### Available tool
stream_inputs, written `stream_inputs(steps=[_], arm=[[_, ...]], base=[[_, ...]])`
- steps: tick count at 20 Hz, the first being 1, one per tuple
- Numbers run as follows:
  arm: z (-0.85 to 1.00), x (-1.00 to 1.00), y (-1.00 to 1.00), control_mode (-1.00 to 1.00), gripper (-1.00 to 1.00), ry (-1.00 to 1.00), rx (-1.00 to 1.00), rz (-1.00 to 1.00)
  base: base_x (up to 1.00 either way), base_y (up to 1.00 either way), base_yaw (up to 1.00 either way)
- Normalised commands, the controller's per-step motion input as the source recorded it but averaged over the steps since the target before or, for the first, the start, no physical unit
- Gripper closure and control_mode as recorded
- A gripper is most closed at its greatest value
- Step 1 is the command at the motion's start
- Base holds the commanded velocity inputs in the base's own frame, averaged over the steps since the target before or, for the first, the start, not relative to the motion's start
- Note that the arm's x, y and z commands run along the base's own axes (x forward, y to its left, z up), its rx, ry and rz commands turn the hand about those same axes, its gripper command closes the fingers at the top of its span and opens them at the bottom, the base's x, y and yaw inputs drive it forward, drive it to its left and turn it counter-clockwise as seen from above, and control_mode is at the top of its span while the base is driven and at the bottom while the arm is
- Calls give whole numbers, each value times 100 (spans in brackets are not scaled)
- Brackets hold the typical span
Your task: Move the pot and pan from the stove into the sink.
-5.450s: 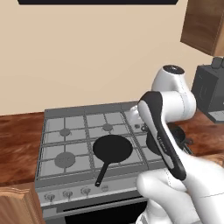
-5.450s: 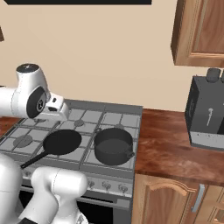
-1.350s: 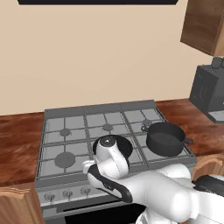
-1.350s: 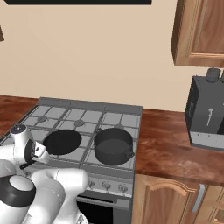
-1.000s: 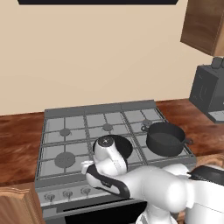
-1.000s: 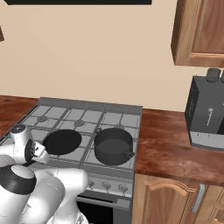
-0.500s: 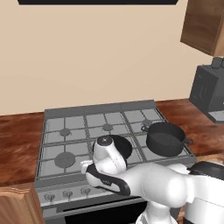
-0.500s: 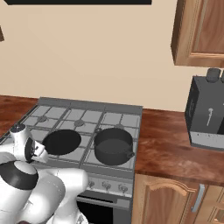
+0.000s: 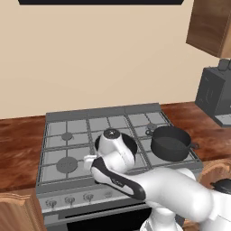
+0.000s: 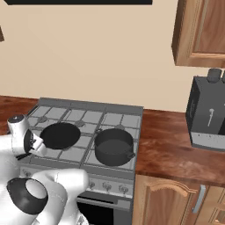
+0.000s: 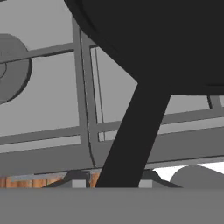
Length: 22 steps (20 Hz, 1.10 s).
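The black pan (image 10: 59,135) is just above the stove's (image 10: 110,117) front middle grate. Its long handle (image 11: 131,131) runs down between my two fingertips in the hand view. My gripper (image 11: 111,180) is low at the stove's front edge, shut on that handle; from the right base it shows at the pan's near left (image 10: 38,143). In the left base view my hand covers most of the pan (image 9: 131,143). The dark grey pot (image 10: 114,146) (image 9: 171,143) stands untouched on the front right burner. The sink is out of view.
A dark coffee machine (image 10: 206,114) (image 9: 214,95) stands on the wooden counter (image 10: 167,147) right of the stove. Wooden wall cabinets (image 10: 202,30) hang above it. Counter (image 9: 18,140) also lies left of the stove. A round burner (image 11: 11,65) sits left of the handle.
The arm has come down from above the stove to the pan's handle at the front edge. Over the last second it has risen a little with the pan; the pot stays put.
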Motion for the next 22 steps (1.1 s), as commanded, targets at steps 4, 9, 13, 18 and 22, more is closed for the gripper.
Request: stream_inputs(steps=[4,9,13,18,22], arm=[[67,-17,0,-100,100,-1,6,-4],[66,-22,0,-100,100,-3,3,-3],[65,-32,-6,-100,100,-2,4,-5],[62,-41,-18,-100,100,0,5,-3],[65,-43,-24,-100,100,0,3,-1]], base=[[0,0,0],[0,0,0],[0,0,0],[0,0,0],[0,0,0]])
